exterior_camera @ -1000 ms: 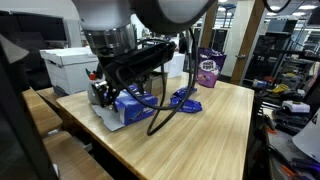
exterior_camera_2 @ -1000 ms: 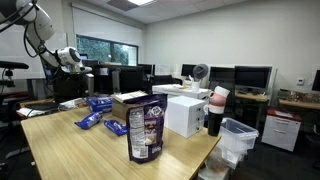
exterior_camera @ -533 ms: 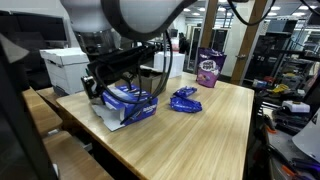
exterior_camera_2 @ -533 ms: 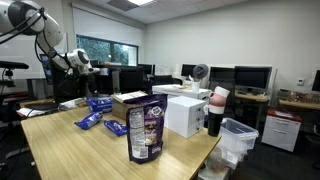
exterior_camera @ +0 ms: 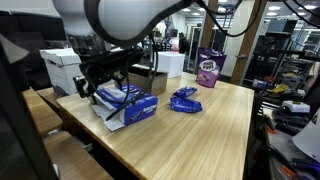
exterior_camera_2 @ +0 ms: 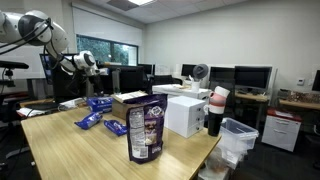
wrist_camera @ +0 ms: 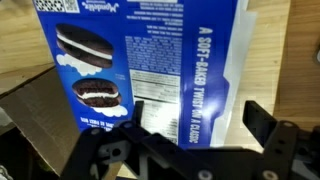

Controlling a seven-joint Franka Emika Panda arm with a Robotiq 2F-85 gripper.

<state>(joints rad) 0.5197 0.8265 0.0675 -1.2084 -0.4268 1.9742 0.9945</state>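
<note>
Beneath our released claw (wrist_camera: 185,140), our glossy blue cookie package, sandwich-cookie pictures on top.

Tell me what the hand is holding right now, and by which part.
Nothing is held. The hand is open, its jaws wide apart with nothing between them, hanging above the blue cookie package without gripping any part of it.

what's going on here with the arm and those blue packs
A robot arm's gripper hangs open, holding nothing, above a blue cookie package on the wooden table. Another blue package lies apart from it, and a purple bag stands upright farther along the table.
</note>
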